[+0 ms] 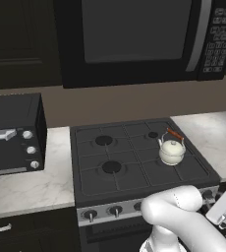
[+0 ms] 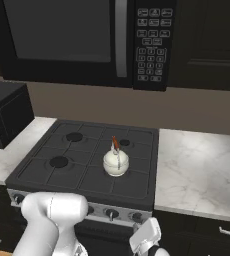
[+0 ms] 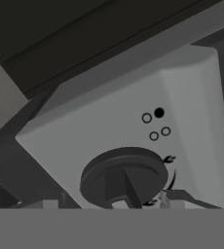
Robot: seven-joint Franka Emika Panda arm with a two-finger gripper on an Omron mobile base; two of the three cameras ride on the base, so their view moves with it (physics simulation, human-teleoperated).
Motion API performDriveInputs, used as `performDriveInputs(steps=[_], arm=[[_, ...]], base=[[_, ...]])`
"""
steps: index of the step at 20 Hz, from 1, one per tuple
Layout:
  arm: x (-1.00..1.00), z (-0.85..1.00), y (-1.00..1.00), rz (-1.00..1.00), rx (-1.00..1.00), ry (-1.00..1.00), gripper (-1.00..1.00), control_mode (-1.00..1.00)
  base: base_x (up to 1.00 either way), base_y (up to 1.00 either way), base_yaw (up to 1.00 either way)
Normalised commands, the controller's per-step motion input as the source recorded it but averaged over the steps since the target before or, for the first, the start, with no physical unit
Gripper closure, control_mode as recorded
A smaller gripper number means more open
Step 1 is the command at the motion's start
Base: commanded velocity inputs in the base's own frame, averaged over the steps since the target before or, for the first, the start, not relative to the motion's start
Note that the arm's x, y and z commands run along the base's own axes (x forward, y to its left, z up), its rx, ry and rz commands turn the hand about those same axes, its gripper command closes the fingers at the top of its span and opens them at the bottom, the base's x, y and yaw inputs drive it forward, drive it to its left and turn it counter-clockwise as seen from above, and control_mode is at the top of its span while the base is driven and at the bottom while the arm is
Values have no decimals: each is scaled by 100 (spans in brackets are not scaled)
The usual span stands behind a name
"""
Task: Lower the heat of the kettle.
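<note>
Hand view: pincer [image 3: 133, 204] close before stove knob [image 3: 123, 177], its spread indiscernible.

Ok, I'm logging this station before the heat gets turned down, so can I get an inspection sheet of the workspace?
Surface: black stove set between pale marble counters; a row of knobs runs along its front panel.
Job's things: kettle upright on the front right part of the stove. The hand view shows one dark knob close up, with a burner diagram above it.
Clutter: nothing seen on the counters.
Grippers: gripper low at the stove's front right; its jaws cannot be made out.
Cables: nothing seen.
Surroundings: microwave above the stove, toaster oven on the left counter, dark cabinets.
</note>
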Motion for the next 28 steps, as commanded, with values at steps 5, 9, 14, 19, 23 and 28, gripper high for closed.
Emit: performDriveInputs(steps=[5,9,14,19,23,28], arm=[[10,0,13,0,0,-2,100,-100],[16,0,7,0,0,0,100,-100],[6,0,1,0,0,0,100,-100],[0,0,-22,0,18,4,100,-100],[-9,0,-26,0,33,12,100,-100],[-8,0,-22,0,38,16,100,-100]], base=[[0,0,0],[0,0,0],[0,0,0],[0,0,0],[0,0,0],[0,0,0]])
